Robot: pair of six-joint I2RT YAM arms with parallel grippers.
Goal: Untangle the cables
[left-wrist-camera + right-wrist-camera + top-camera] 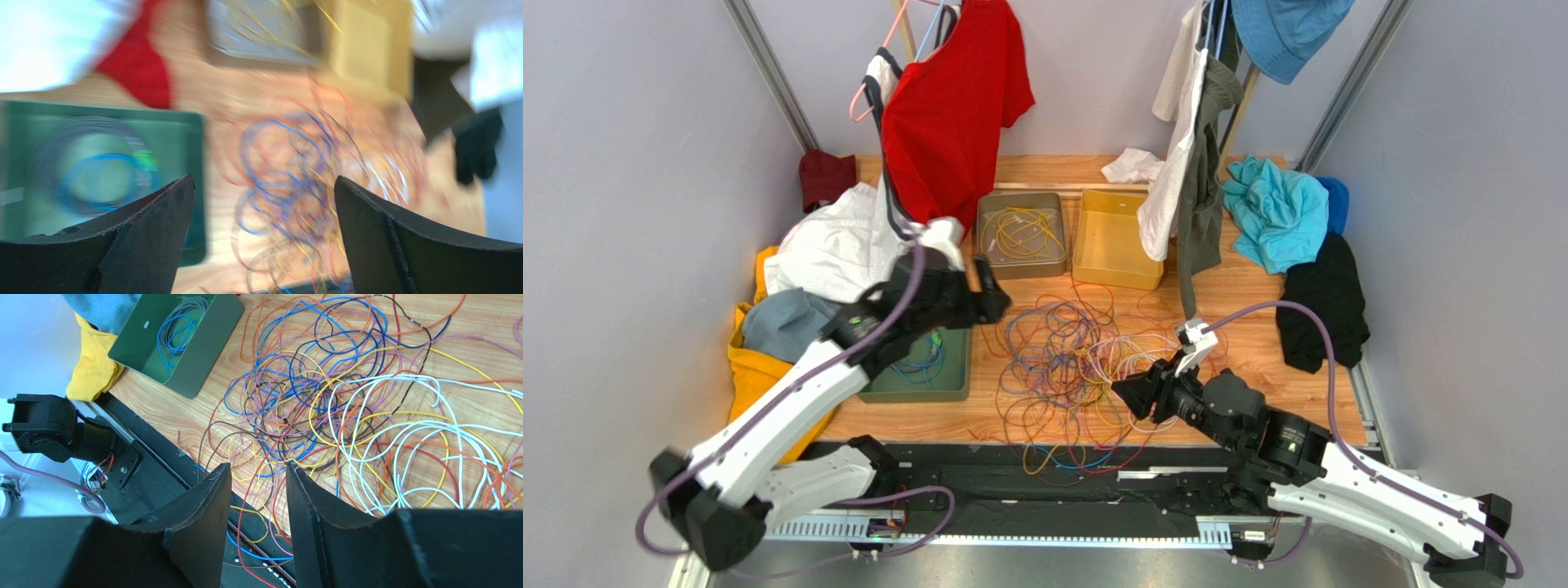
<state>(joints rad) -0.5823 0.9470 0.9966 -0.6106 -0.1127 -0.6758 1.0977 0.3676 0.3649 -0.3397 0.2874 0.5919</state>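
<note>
Both pairs of fingers spread, pinching nothing, with the cables beside them.

The right fingers [202, 520] stand partly apart, and the cables [294, 416] lie just ahead of and below them. The cables form one loose heap of loops with no single heading, a little longer front to back. A few strands trail past the near worktop [1247, 368] edge onto the black rail [1014, 472]. The left fingers [153, 233] gape wide above the green tray's [197, 184] edge, with the heap ahead to their right. Bare wood opens to the right of the right fingers, toward the black cloth [1320, 306].
</note>
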